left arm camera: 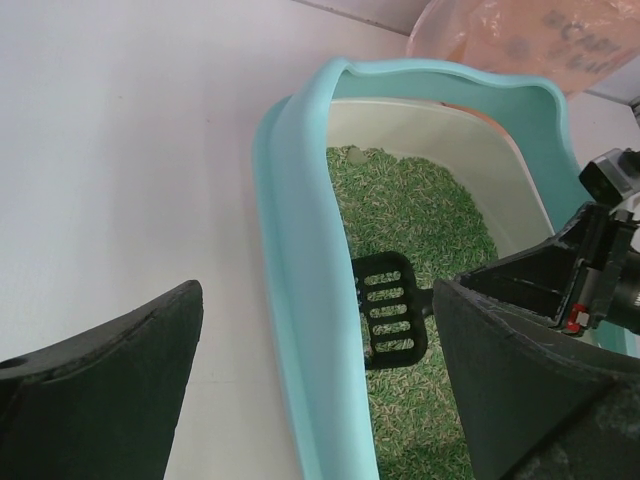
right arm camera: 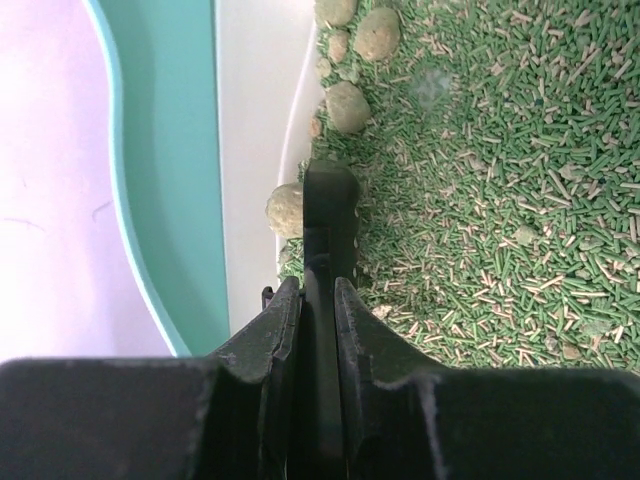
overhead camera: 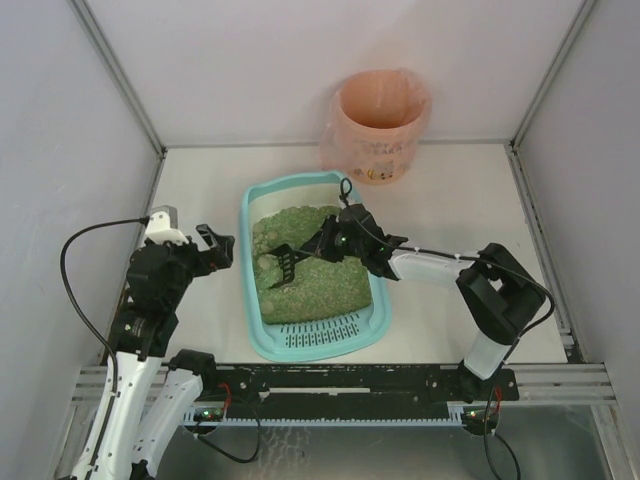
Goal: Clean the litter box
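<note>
The light-teal litter box lies mid-table, slotted grate end nearest the arm bases, filled with green granular litter. My right gripper is shut on the handle of a small black slotted scoop, whose head is low over the litter by the box's left wall. In the right wrist view the gripper clamps the scoop, and a tan clump sits at its left edge. More clumps lie beyond. My left gripper stands open beside the box, clear of the rim.
A round bin lined with a pink bag stands behind the box against the back wall and also shows in the left wrist view. White walls close the table on three sides. A metal rail runs along the near edge.
</note>
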Tool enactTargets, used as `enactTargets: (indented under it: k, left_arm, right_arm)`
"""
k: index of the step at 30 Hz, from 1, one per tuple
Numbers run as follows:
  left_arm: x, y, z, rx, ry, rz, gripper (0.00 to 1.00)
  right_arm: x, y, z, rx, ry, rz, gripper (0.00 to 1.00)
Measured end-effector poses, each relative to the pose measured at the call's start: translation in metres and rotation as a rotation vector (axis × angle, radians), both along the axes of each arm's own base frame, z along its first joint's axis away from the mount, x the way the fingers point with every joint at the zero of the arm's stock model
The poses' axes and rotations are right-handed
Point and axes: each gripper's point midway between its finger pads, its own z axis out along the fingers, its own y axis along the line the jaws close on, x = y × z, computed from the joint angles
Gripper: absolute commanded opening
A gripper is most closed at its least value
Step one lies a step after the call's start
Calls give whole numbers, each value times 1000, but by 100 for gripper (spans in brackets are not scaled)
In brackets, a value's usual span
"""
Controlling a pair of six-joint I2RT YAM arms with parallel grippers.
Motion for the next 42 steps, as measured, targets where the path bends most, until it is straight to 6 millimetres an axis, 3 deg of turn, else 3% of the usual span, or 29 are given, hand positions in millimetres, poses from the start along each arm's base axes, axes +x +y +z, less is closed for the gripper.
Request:
enactTargets:
  k: [8,18,30,33,37,42]
  left_arm:
    - [0,-1,0,-2,-1,-6,100]
    - [2,-1,-1,-1,5,-6,100]
    - [4,-3,-5,-18,25,0,100]
    - [6,-3,-15,-22,71,5,100]
    - [7,-4,-40,-8,183,3,100]
    - [3,-4,-65,12,301,5,100]
  right_arm:
    - [8,-11,25,42,-45,-67,0]
    - [10,-43,25,43,-41,-152,0]
    - [5,-107,83,179,-144,-291,0]
    - [2,-121,85,229,-135,-328,0]
    - [-3,-120,89,284,-110,-298,0]
    - [-15,-133,90,348,-90,-314,0]
